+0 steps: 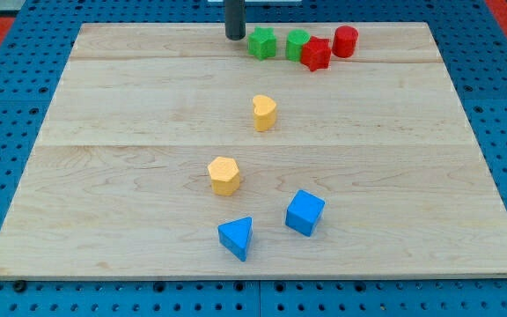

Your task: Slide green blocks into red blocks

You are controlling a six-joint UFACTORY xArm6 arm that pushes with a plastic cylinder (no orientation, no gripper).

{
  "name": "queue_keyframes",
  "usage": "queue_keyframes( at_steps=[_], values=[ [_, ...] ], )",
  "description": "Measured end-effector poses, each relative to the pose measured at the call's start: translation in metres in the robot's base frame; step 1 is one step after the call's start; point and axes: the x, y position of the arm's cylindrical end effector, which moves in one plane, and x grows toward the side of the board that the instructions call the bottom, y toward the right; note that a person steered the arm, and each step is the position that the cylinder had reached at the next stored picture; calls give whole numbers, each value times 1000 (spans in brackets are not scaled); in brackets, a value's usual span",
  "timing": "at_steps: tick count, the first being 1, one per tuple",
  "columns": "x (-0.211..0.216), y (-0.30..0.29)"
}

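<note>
The blue triangular block lies nearest the camera, far toward the view's bottom from the red star-like block, which serves as landmark here.

My tip — the end effector, a plain rod with nothing to open, close or grip — stands on the tabletop well to the view's left of the red star-like block, just beside the outer green block on that block's left; whether it touches it I cannot tell. The second green block sits immediately left of the red star-like block and appears to touch it. The red cylinder stands just right of the landmark and slightly toward the view's top.

Farther out, the yellow heart-shaped block lies below and left of the landmark, the yellow hexagonal block farther down still, and the blue cube low, almost straight beneath it.

In my judgement one green block is already home and the outer one needs a push rightward. The risk: the whole row sits close to the tabletop's top edge, so an off-centre push could spin the green block upward and over it — or shove the reds onward instead of closing the gap.
</note>
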Motion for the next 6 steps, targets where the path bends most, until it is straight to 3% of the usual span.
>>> queue_keyframes(
  at_steps=[3, 5, 6],
  values=[
    [5, 78],
    [5, 91],
    [-10, 68]
  ],
)
